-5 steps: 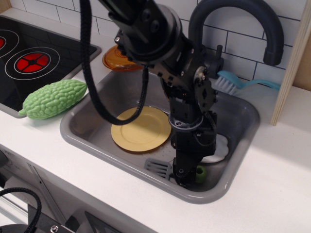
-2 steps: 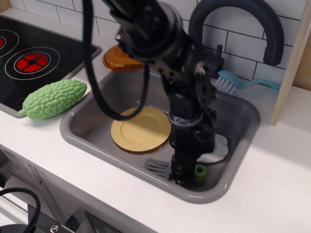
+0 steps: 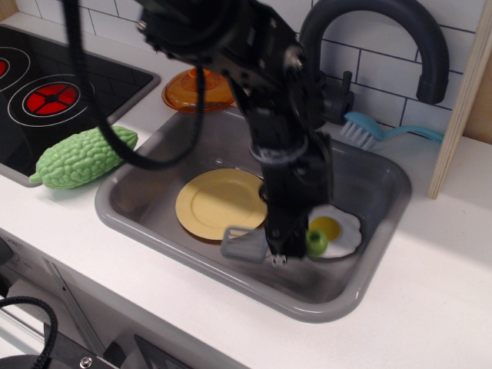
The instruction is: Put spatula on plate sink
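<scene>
Black robot arm reaches down into the large rectangular grey sink basin [image 3: 154, 201], its black gripper [image 3: 281, 250] closed on the small toy spatula [image 3: 265, 244] with slotted grey square blade and chunky lime-green handle. Grip sits mid-tool: grey blade sticks out to the gripper's left, green handle end shows on its right. Spatula looks lifted clear of the sink floor, roughly level, blade edge just over or beside the near-right rim of the flat round mustard-yellow plate [image 3: 215, 201]; cannot tell if blade touches the rim. Plate lies flat on the sink floor, left of centre, nothing on it. White fried egg with yellow yolk [image 3: 334, 231] lies on the sink floor right of the gripper, just beside the green handle end. Black curved faucet [image 3: 400, 31] arches over the back of the sink. Teal dish brush with white bristles [image 3: 377, 131] rests on the back counter edge behind the sink, right of the faucet base. Orange ridged dish [image 3: 192, 92] sits on the counter at the sink's back-left corner, partly hidden by the arm. Bumpy light-green toy bitter gourd [image 3: 81, 157] lies on the white counter left of the sink, against the black stovetop with red burner rings [image 3: 54, 96]. White tiled wall behind.
</scene>
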You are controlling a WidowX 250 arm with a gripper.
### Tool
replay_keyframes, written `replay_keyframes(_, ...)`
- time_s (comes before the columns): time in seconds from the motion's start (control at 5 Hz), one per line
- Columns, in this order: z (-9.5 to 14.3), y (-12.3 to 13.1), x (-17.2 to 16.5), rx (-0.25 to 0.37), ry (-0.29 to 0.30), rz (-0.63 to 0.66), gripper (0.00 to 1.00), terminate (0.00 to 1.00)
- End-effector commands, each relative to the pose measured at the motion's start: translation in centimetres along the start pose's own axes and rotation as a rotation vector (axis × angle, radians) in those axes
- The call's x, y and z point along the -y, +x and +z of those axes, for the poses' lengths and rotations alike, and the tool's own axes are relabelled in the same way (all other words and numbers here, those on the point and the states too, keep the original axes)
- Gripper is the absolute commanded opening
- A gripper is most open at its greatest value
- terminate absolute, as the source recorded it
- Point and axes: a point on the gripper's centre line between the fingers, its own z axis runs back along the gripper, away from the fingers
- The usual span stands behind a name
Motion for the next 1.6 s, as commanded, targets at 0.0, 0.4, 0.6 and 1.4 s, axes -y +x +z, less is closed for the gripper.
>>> replay_keyframes(0.0, 2.8, -2.2, -4.5, 0.061, 0.171, 0.221, 0.0, 0.0)
replay_keyframes(0.4, 1.9, -4.3, -7.3, 0.045, 0.119, 0.407, 0.0, 0.0)
replay_keyframes(0.6, 1.0, -5.2, -7.4, 0.044, 0.113, 0.446, 0.0, 0.0)
replay_keyframes(1.4, -1.2, -6.4, -7.4, 0.012, 0.116, 0.53, 0.0, 0.0)
